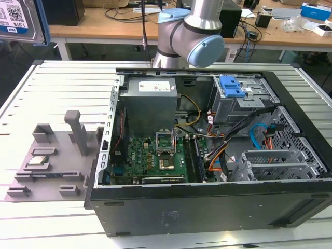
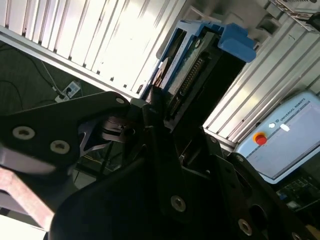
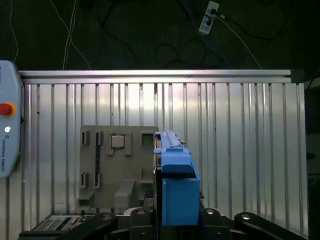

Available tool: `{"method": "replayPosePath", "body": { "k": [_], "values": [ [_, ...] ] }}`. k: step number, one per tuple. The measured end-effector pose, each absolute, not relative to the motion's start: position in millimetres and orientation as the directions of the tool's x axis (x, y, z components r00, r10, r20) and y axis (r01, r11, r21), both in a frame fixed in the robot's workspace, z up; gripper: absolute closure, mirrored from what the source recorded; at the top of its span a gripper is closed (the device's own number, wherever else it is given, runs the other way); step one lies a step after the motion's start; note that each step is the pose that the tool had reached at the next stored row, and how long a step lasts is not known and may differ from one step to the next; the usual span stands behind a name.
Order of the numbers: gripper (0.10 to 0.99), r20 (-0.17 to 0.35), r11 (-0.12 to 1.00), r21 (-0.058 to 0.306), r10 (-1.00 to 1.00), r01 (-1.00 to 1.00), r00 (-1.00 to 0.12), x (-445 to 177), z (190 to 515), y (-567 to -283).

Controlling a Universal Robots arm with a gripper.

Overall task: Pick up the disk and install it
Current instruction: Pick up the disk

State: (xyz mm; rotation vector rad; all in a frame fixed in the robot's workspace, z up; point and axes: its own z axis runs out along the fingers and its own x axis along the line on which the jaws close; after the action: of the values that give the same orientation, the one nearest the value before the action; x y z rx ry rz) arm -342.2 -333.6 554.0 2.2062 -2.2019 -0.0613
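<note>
The disk [image 1: 19, 19] hangs high at the exterior view's far upper left, its blue-and-white label facing out and a blue rail along its edge. In the first wrist view the disk [image 3: 173, 180] appears edge-on, blue rail toward the camera, above the slatted table. My gripper [image 3: 175, 226] is shut on it, with black finger links on both sides. In the second wrist view the disk [image 2: 197, 65] juts out from my gripper [image 2: 164, 119], which clamps its near end.
An open computer case [image 1: 207, 207] lies on the slatted metal table [image 1: 62, 83]. Inside is a grey drive cage with a blue latch [image 1: 231, 87]. A grey fixture plate [image 1: 49, 161] holding a small silver chip [image 1: 39, 160] lies at the exterior view's left. A teach pendant [image 3: 7, 125] rests beside the table.
</note>
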Motion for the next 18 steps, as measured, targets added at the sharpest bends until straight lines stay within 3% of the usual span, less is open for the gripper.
{"method": "replayPosePath", "body": {
  "k": [18],
  "values": [
    [0.725,-0.011,-0.006,0.045,-1.0,-0.999,0.006,-322,538,-334]
  ]
}}
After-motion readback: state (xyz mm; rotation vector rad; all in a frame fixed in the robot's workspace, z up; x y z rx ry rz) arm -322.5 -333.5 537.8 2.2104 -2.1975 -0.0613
